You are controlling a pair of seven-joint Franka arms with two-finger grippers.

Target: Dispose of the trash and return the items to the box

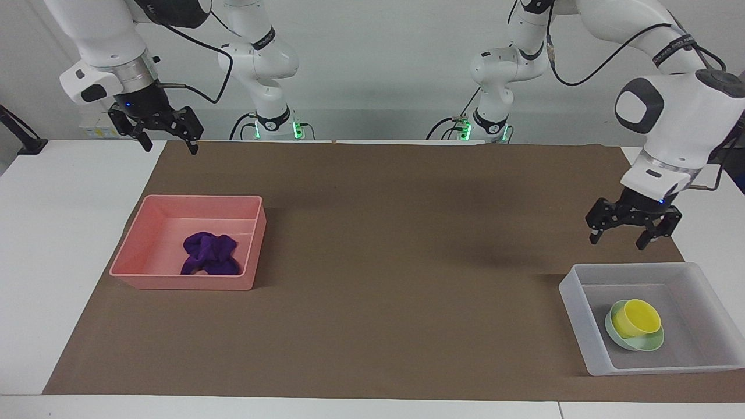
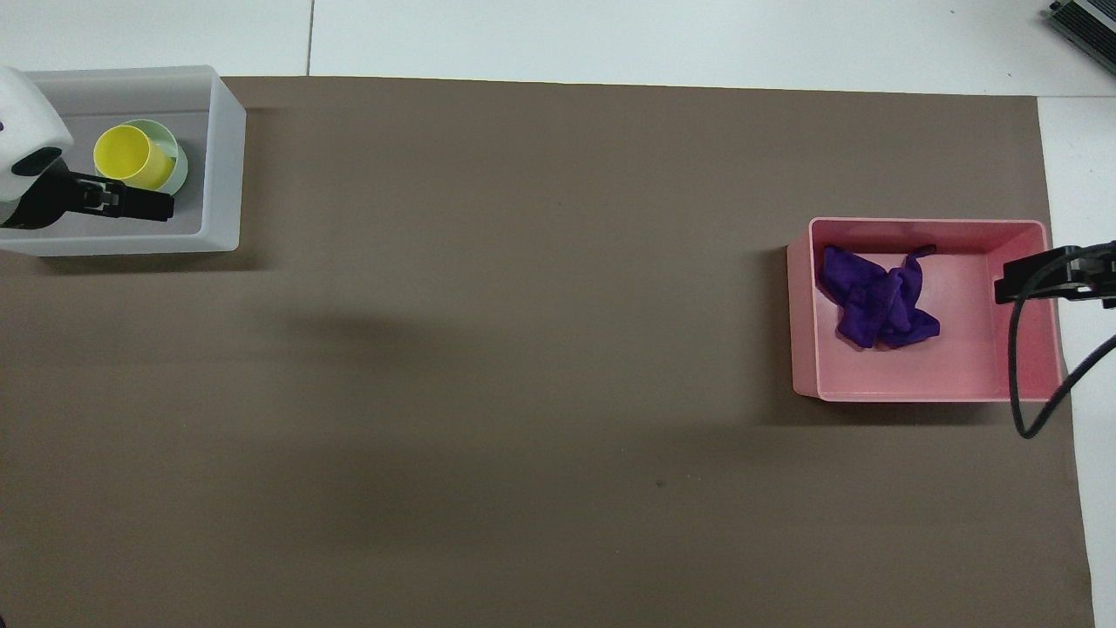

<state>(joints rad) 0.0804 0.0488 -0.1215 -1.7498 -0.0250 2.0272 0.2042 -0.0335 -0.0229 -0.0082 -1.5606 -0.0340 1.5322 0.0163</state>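
Observation:
The yellow cup (image 1: 638, 317) (image 2: 131, 156) sits in the mint-green bowl (image 1: 634, 342) (image 2: 177, 175), inside the translucent box (image 1: 576, 308) (image 2: 224, 157) at the left arm's end of the table. My left gripper (image 1: 620, 235) (image 2: 166, 208) is open and empty, raised in the air over the box's wall nearer the robots. The purple cloth (image 1: 210, 254) (image 2: 876, 296) lies in the pink tray (image 1: 180, 281) (image 2: 924, 388) at the right arm's end. My right gripper (image 1: 169, 144) (image 2: 1003, 281) is open and empty, held high over the pink tray.
A brown mat (image 1: 384, 250) (image 2: 523, 349) covers most of the white table. A black cable (image 2: 1029, 366) hangs from the right arm over the pink tray's end.

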